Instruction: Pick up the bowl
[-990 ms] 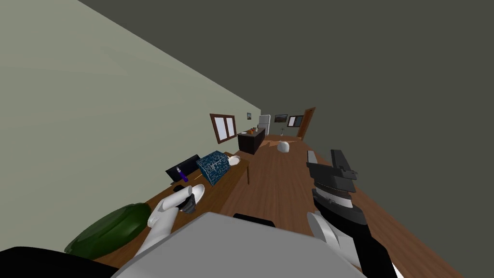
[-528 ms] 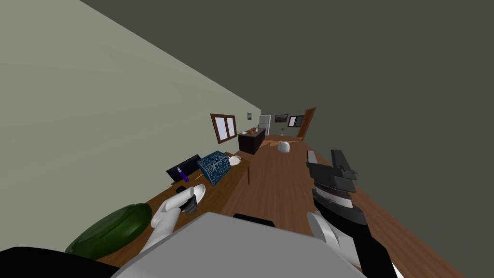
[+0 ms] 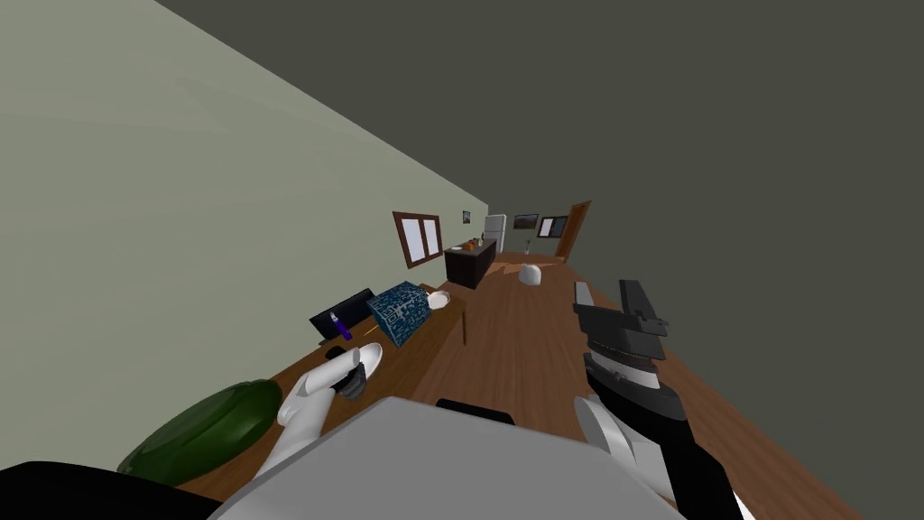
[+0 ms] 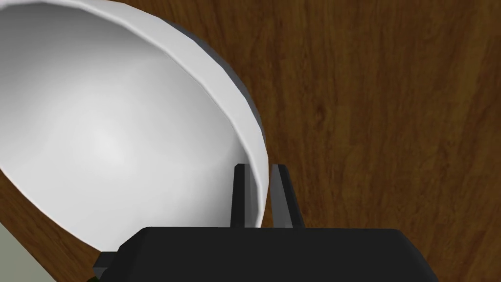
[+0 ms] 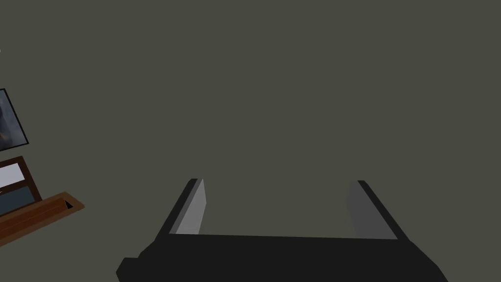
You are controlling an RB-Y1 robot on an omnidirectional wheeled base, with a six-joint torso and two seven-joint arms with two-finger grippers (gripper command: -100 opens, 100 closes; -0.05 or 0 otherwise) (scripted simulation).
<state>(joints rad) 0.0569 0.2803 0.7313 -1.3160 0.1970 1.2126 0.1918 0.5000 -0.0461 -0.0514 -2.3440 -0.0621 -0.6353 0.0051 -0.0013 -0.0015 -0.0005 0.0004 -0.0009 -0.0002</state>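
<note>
A white bowl (image 3: pixel 368 358) sits on the brown wooden table (image 3: pixel 424 348) near its front left. In the left wrist view the bowl (image 4: pixel 112 132) is close up. My left gripper (image 4: pixel 260 167) is shut on its rim, with one finger (image 4: pixel 239 196) inside the bowl and the other outside against the wall. The head view has my left gripper (image 3: pixel 354 379) at the bowl's near edge. My right gripper (image 5: pixel 276 182) is open with nothing in it, held up over the floor at the right (image 3: pixel 609 293).
On the table beyond the bowl stand a blue patterned box (image 3: pixel 399 312), a purple bottle (image 3: pixel 339 327), a dark flat object (image 3: pixel 343 310) and another white dish (image 3: pixel 438 300). A green rounded object (image 3: pixel 203 429) lies at my left. A dark cabinet (image 3: pixel 469 262) stands farther off.
My left hand stays at the bowl and its fingers have come together on the rim. The bowl, the table and my right arm have not moved.
</note>
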